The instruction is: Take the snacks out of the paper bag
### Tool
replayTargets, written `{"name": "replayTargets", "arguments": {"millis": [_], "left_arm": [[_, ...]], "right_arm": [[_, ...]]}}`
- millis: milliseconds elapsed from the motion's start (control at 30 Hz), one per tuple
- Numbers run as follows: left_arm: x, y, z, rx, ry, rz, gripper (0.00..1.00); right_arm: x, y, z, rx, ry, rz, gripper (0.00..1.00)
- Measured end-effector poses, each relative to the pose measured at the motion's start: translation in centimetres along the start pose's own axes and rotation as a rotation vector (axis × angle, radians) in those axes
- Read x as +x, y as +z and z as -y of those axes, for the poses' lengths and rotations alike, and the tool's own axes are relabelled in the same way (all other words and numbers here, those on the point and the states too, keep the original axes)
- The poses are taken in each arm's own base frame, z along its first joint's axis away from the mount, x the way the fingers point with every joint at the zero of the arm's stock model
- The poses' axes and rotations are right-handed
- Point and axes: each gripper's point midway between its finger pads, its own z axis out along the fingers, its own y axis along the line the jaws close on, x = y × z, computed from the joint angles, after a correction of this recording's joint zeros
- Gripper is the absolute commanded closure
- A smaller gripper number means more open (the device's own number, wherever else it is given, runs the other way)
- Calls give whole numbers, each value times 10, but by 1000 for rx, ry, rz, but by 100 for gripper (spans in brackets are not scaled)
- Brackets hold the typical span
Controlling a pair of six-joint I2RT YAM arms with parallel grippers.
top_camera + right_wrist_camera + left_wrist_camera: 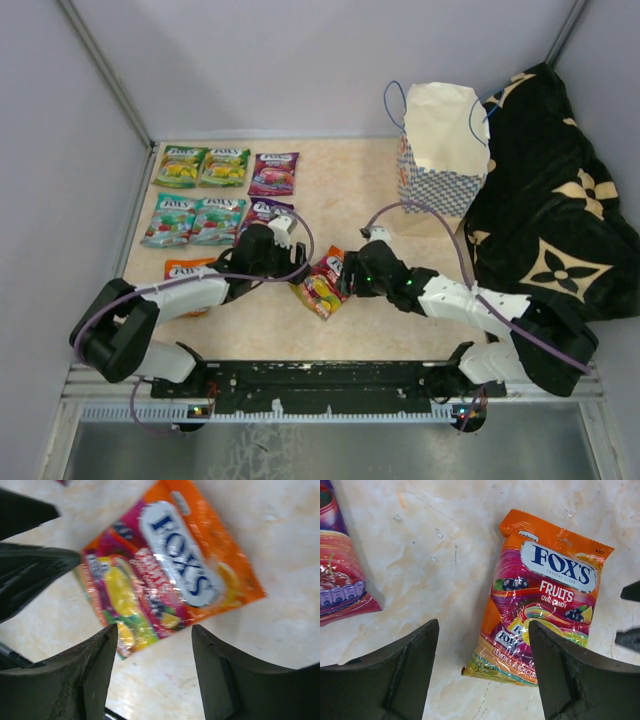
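Observation:
The paper bag (440, 150) stands upright at the back right, its inside hidden. An orange-red FOX'S snack (322, 283) lies flat on the table between both grippers. My left gripper (296, 268) is open at its left edge, and the pouch (540, 605) lies partly beneath the right finger (560, 670). My right gripper (350, 276) is open just right of it; the pouch (170, 580) lies ahead of the open fingers (220, 670). Neither holds anything. Other snacks lie in rows at the left: green-yellow (202, 167), teal (192, 221), purple (274, 173).
A black cloth with tan flowers (550, 200) is heaped along the right side beside the bag. Another orange pouch (185, 268) shows partly under the left arm. A purple pouch (340, 580) lies left of the left gripper. Grey walls enclose the table.

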Motion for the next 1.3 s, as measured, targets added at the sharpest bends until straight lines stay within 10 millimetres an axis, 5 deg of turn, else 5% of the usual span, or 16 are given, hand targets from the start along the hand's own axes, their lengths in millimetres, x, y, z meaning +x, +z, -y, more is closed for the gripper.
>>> {"name": "replayTargets", "arguments": {"millis": [200, 533, 1300], "left_arm": [[8, 7, 1, -7, 3, -28, 26], [26, 15, 4, -9, -15, -82, 33], [43, 3, 16, 19, -119, -102, 68]], "right_arm": [[10, 1, 52, 89, 118, -30, 43], [32, 4, 72, 101, 175, -63, 51], [32, 19, 61, 6, 247, -47, 82]]}}
